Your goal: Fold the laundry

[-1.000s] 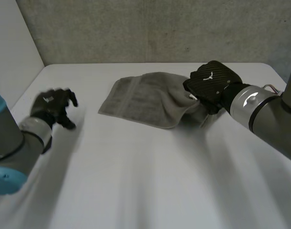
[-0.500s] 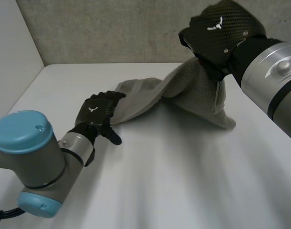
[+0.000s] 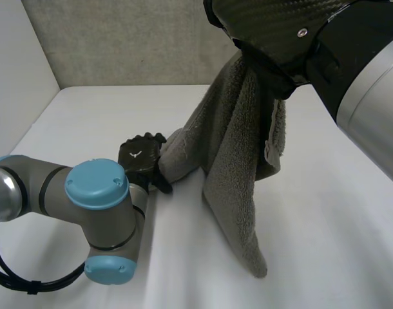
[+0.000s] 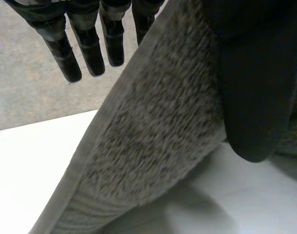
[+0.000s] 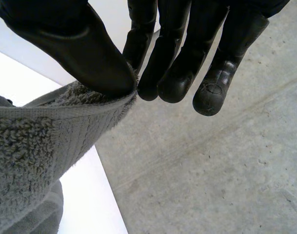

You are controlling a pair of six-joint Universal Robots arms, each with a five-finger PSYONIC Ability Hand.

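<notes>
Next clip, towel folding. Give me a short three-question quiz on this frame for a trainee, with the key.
1. True or false: the towel lies flat on the table.
2. How does the right hand hold the towel? A: an edge pinched between thumb and fingers. B: draped over an open palm. C: not touching it.
3. Where on the towel is the left hand?
Key: 1 false, it hangs from the raised right hand; 2 A; 3 at a corner low by the table.

White table (image 3: 325,244); grey, perhaps concrete, wall (image 3: 132,45) behind; pale side panel (image 3: 16,77).
</notes>
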